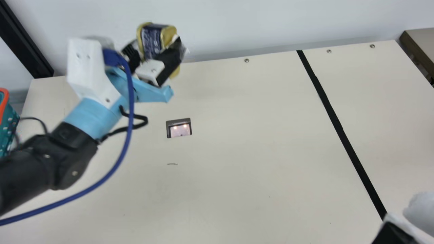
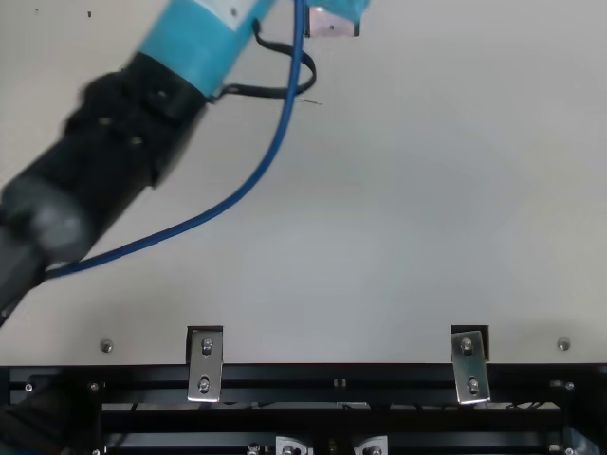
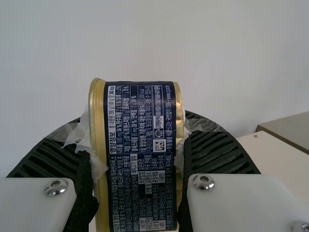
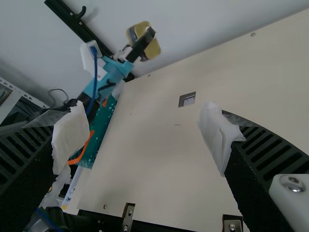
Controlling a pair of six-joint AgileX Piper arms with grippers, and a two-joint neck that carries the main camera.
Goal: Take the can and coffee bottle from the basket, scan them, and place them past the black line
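My left gripper [image 1: 153, 56] is raised over the table's far left part, shut on the gold and navy can [image 1: 151, 40]. In the left wrist view the can [image 3: 141, 145] stands between both ribbed fingers of the left gripper [image 3: 137, 154], its printed side facing the camera. The basket [image 1: 4, 103], teal with an orange rim, is cut off at the main view's left edge. The scanner window [image 1: 179, 128], lit, lies flush in the table, nearer than the can. Part of my right gripper [image 1: 395, 233] shows at the bottom right corner; in its wrist view the right gripper [image 4: 145, 137] is open, nothing between its fingers.
The black line [image 1: 339, 127] runs across the table [image 1: 257, 142] on its right side. Behind the table rises a pale wall [image 1: 237, 23]. A brown-edged box-like object [image 1: 420, 44] borders the far right corner. A blue cable [image 1: 117, 166] hangs along my left arm.
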